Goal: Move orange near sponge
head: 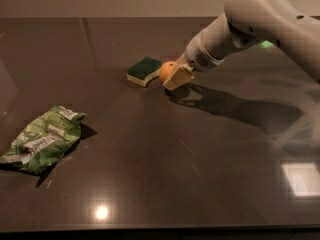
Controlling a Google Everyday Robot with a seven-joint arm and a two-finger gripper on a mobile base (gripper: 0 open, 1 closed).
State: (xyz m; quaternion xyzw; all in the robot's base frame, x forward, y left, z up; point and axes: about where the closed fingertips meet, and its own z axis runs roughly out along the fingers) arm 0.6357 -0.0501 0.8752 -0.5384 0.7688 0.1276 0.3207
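A white robot arm reaches in from the upper right, and its gripper [173, 77] is opening around the orange [166, 70], with one tan finger [179, 77] at the side of the fruit facing the camera. The orange sits low over the dark table [200, 184], just beside the right end of the green-topped sponge [144, 70], and whether it touches the table cannot be told. A crumpled green snack bag [42, 140] lies well apart at the left, its contents hidden
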